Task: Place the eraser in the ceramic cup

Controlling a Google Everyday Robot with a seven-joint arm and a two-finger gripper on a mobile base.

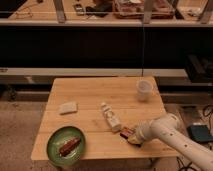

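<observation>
A wooden desk [90,90] stands on speckled floor [20,130]. Near its front left corner a green plate [52,142] holds a reddish-brown piece of food [69,146]. Near the front edge, right of centre, the arm [170,132] has the jaws at the eraser [126,132]; whether they pinch it I cannot tell. A bottle [110,117] lies mid-desk, a beige block [68,107] toward the left edge. The cup [144,90] stands near the far right corner, dark shelving [100,45] behind

Bare table [142,114] lies between the front-edge gripper [131,136] and ceramic cup [144,90]; white bottle [111,118] crowds the gripper.
</observation>
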